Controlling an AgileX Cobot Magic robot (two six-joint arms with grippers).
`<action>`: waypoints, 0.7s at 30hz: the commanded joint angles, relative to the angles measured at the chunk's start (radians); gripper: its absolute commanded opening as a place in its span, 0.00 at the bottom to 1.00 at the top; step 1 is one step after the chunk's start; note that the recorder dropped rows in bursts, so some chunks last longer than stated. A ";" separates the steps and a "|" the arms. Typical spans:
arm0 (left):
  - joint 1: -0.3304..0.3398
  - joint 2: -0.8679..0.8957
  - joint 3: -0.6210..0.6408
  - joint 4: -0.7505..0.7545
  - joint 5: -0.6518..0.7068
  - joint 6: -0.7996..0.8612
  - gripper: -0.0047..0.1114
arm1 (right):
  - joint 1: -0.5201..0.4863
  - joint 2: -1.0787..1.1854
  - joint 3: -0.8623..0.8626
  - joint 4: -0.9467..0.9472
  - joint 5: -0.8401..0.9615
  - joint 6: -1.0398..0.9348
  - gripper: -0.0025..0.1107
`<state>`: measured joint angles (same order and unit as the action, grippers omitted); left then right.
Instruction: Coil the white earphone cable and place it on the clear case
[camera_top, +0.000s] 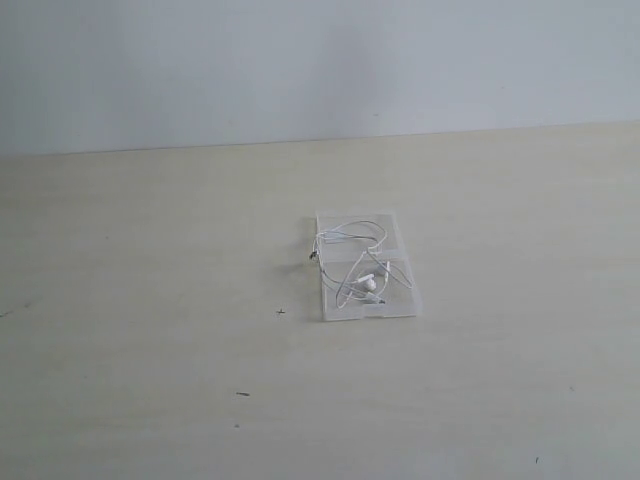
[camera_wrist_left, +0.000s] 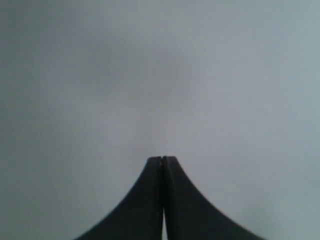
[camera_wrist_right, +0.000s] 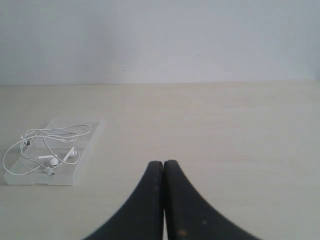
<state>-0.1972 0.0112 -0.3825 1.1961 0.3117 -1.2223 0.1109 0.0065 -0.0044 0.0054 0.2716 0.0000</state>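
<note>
The white earphone cable (camera_wrist_right: 50, 160) lies looped on the clear case (camera_wrist_right: 89, 137), well ahead of our closed, empty right gripper (camera_wrist_right: 163, 165). Our left gripper (camera_wrist_left: 162, 160), also closed, faces only wall (camera_wrist_left: 160, 75); we judge the right arm nearer.

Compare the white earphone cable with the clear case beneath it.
The white earphone cable is thin opaque wire; the clear case is a flat see-through box. The cable lies in loose tangled loops; the case is a straight-edged rectangle. The cable rests on top; the case lies beneath it. Both are pale and lie flat.
</note>
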 joint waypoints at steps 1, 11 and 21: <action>0.001 -0.003 -0.004 -0.410 0.180 0.877 0.04 | -0.006 -0.007 0.004 -0.005 -0.006 -0.008 0.02; 0.001 -0.003 0.133 -1.331 0.133 1.612 0.04 | -0.006 -0.007 0.004 -0.005 -0.006 -0.008 0.02; 0.144 -0.011 0.363 -1.531 -0.117 1.546 0.04 | -0.006 -0.007 0.004 -0.005 -0.006 -0.008 0.02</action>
<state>-0.0921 0.0060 -0.0486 -0.2898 0.2234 0.3569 0.1109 0.0065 -0.0044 0.0054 0.2716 0.0000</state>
